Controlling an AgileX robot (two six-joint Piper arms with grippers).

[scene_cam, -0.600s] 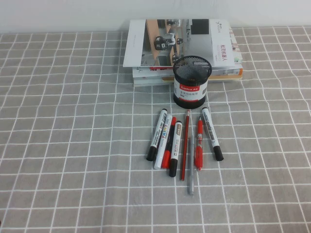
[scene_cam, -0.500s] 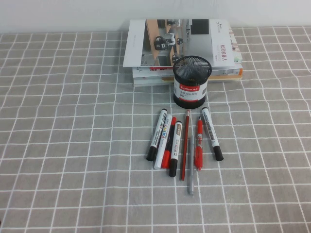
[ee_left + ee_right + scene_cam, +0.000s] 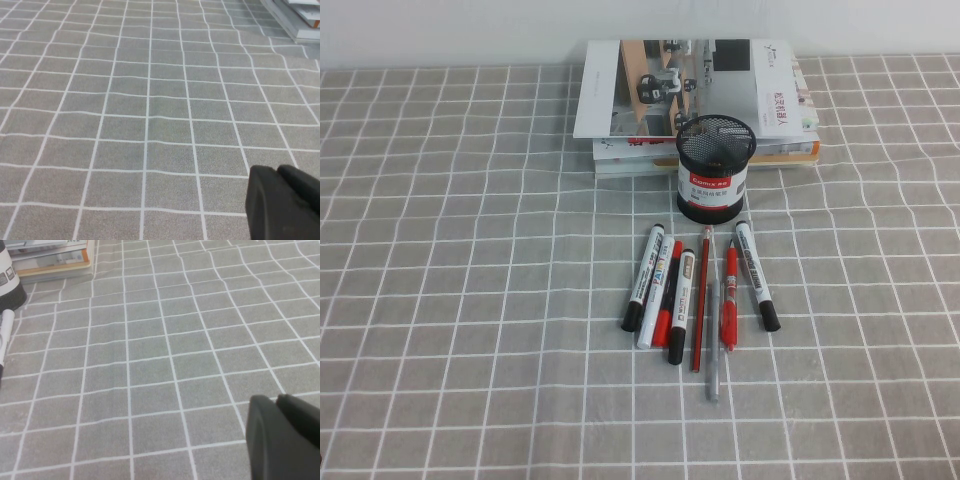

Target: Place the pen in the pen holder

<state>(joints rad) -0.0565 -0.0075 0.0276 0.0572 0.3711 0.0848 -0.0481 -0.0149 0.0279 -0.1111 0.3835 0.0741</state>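
Observation:
The pen point(image 3: 756, 263), a white marker with a black cap and dark grey lettering, lies on the cloth at the right end of a row of pens. Its white end shows at the edge of the right wrist view point(image 3: 4, 335). The pen holder point(image 3: 715, 168), a black mesh cup with a white label, stands upright just behind the row; its base shows in the right wrist view point(image 3: 7, 282). Neither arm shows in the high view. My left gripper point(image 3: 277, 170) is shut and empty above bare cloth. My right gripper point(image 3: 277, 399) is shut and empty, well away from the pen.
Two more black-capped white markers point(image 3: 642, 280) point(image 3: 681, 293), a red-capped marker point(image 3: 660, 295), a red pencil point(image 3: 701, 300), a slim red pen point(image 3: 729, 300) and a grey pen point(image 3: 713, 350) lie in the row. A stack of books point(image 3: 695, 95) lies behind the holder, also in the right wrist view point(image 3: 55, 260).

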